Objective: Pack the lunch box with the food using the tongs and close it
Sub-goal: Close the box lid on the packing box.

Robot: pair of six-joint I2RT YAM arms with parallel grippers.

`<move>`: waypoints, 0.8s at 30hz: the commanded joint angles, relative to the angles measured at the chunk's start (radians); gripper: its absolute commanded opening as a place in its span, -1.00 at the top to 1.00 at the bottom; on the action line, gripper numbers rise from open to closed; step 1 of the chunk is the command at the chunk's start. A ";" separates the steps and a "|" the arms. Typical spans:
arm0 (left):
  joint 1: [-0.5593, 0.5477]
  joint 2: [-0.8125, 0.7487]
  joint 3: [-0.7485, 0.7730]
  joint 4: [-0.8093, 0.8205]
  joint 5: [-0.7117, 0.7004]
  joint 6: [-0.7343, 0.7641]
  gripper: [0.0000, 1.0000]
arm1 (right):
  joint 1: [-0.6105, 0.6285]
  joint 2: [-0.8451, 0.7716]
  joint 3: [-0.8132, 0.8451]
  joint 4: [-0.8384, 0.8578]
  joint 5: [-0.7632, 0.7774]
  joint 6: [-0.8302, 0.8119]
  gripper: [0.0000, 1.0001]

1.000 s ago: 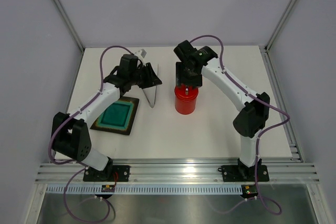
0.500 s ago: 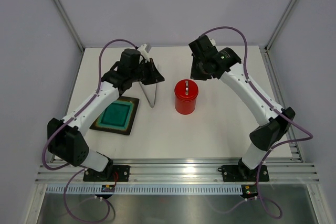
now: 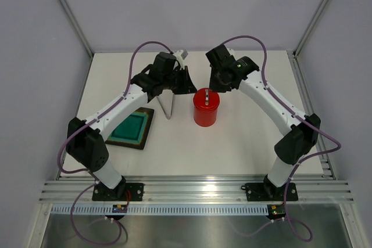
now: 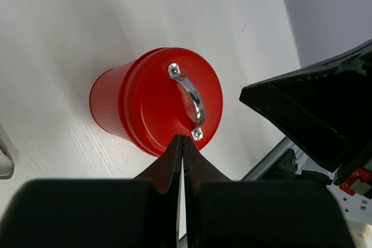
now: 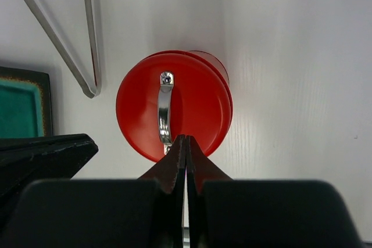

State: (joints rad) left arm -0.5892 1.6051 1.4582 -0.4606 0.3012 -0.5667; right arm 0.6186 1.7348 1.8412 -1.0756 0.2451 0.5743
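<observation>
The red lunch box [image 3: 206, 108] stands upright on the counter [image 3: 244, 137] with its lid [image 5: 195, 108] seated and the silver handle [image 5: 165, 108] on top. The left jaws and right jaws are fully shut, holding nothing, near the lunch box but clear of it. The tongs [image 3: 168, 114] lie left of the lunch box, between it and the black tray [image 3: 150, 121].

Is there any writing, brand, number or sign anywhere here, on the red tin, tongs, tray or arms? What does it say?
No readable text in any view.
Lunch box and lid: plain red, no label.
Tongs, tray: no markings visible.
Small red tag in the left wrist view's lower right corner: too blurred to read.
</observation>
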 commanded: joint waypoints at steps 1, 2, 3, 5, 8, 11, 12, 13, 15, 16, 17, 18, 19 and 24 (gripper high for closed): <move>-0.004 0.053 0.011 0.025 -0.025 0.013 0.99 | -0.014 0.025 -0.098 0.072 -0.023 0.015 1.00; -0.006 0.064 0.002 0.033 -0.017 0.013 1.00 | -0.019 0.028 -0.123 0.086 -0.044 0.019 1.00; -0.008 0.090 -0.012 0.046 0.004 0.011 1.00 | -0.020 0.038 -0.149 0.115 -0.056 0.019 1.00; -0.012 0.114 -0.027 0.059 0.006 0.011 0.99 | -0.022 0.051 -0.203 0.125 -0.084 0.022 1.00; -0.015 0.153 -0.039 0.039 0.007 0.011 1.00 | -0.022 0.057 -0.234 0.129 -0.109 0.027 1.00; -0.015 0.106 -0.074 0.039 -0.011 0.011 1.00 | -0.022 0.014 -0.235 0.134 -0.104 0.025 1.00; -0.015 0.086 -0.079 0.042 -0.039 0.014 1.00 | -0.022 -0.006 -0.228 0.132 -0.099 0.024 1.00; -0.015 0.052 -0.076 0.039 -0.046 0.019 1.00 | -0.022 -0.014 -0.200 0.126 -0.089 0.019 1.00; -0.015 0.032 -0.053 0.008 -0.072 0.034 1.00 | -0.022 -0.018 -0.147 0.103 -0.078 0.015 1.00; -0.014 0.023 -0.026 0.001 -0.080 0.039 1.00 | -0.022 -0.018 -0.126 0.097 -0.067 0.013 1.00; -0.015 0.019 -0.015 -0.009 -0.085 0.041 1.00 | -0.022 -0.017 -0.111 0.091 -0.063 0.012 1.00; -0.015 0.016 -0.006 -0.018 -0.089 0.045 1.00 | -0.022 -0.018 -0.080 0.085 -0.060 0.010 1.00; -0.014 0.013 0.002 -0.021 -0.091 0.047 1.00 | -0.022 -0.018 -0.065 0.082 -0.061 0.006 1.00; -0.014 0.015 0.013 -0.027 -0.106 0.041 1.00 | -0.020 0.008 0.012 0.074 -0.101 -0.001 1.00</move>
State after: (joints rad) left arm -0.6006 1.6615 1.4303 -0.4854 0.2295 -0.5457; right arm 0.5953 1.7405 1.7897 -0.9867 0.1665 0.5903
